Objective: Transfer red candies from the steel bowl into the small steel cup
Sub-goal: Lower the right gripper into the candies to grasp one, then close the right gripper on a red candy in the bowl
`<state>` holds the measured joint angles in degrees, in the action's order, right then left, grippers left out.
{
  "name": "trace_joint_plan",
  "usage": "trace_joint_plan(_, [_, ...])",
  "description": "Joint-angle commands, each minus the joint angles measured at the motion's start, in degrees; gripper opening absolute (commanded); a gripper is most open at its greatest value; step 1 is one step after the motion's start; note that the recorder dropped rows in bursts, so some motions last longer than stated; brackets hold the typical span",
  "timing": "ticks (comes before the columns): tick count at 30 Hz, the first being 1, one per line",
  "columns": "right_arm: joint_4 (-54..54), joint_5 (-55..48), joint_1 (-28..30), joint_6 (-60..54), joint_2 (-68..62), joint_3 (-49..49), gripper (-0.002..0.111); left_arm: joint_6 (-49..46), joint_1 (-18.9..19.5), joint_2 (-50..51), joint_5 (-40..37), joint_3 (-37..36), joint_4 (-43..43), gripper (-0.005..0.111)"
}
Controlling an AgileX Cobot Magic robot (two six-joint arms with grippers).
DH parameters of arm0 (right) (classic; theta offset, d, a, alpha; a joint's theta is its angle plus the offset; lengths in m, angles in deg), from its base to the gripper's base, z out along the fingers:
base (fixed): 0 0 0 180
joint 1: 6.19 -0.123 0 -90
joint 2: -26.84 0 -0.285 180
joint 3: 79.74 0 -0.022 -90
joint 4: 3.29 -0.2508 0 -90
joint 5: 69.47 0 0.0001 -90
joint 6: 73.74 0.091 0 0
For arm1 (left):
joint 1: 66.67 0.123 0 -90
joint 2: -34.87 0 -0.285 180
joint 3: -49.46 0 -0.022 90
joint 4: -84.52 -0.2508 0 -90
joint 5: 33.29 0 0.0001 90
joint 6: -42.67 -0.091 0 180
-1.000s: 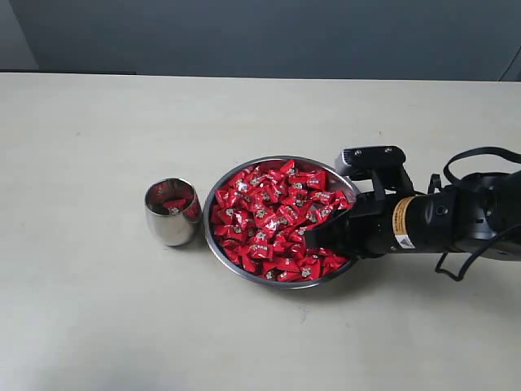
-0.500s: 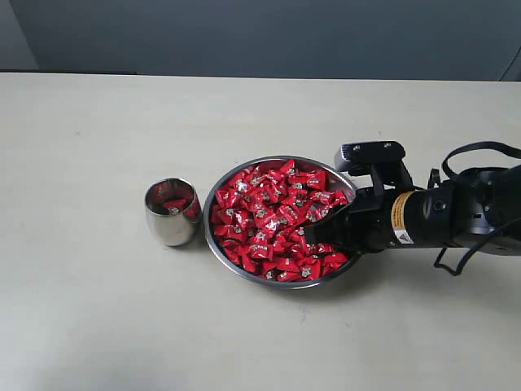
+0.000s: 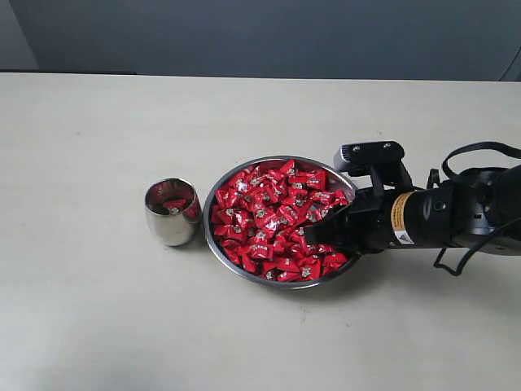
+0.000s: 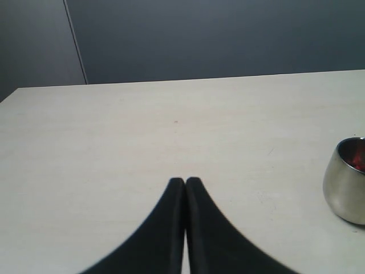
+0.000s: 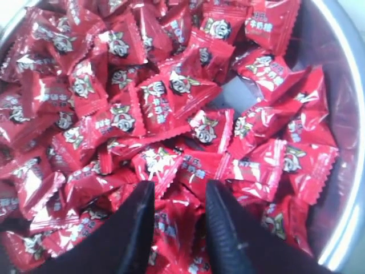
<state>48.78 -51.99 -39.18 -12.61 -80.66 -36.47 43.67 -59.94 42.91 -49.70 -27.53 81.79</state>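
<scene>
as the right pincer (image 3: 313, 232) has kept its depth in the steel bowl (image 3: 206, 218) and now rests, a pick looks near: its fingers straddle one wrapper among the red candies (image 3: 264, 212), though i cannot tell if they pinch it. the left pincer (image 4: 185, 181) is clenched, empty. one bowl, one small steel cup (image 3: 171, 213) just beside it holding a few candies, and too many more to count.

Exterior looks down; left wrist low, glimpsing cup (image 4: 347, 180); right wrist close above candies (image 5: 171, 114)

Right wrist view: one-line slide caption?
Right gripper, jaws parted, tips down among the red candies heaped in the steel bowl.
</scene>
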Motion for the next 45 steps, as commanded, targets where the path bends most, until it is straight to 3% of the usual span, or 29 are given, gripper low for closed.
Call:
trace_joint_plan(1, [5.3, 2.2, 0.3, 4.5, 0.0, 0.0, 0.030, 0.1, 0.0, -0.3, 0.1, -0.2, 0.2, 0.000])
trace_joint_plan(16, [5.3, -1.1, 0.3, 5.3, 0.0, 0.0, 0.030, 0.1, 0.0, -0.3, 0.1, -0.2, 0.2, 0.000])
trace_joint_plan(45, [8.0, 7.5, 0.3, 8.2, -3.8, -0.1, 0.030, 0.1, 0.0, -0.3, 0.1, -0.2, 0.2, 0.000])
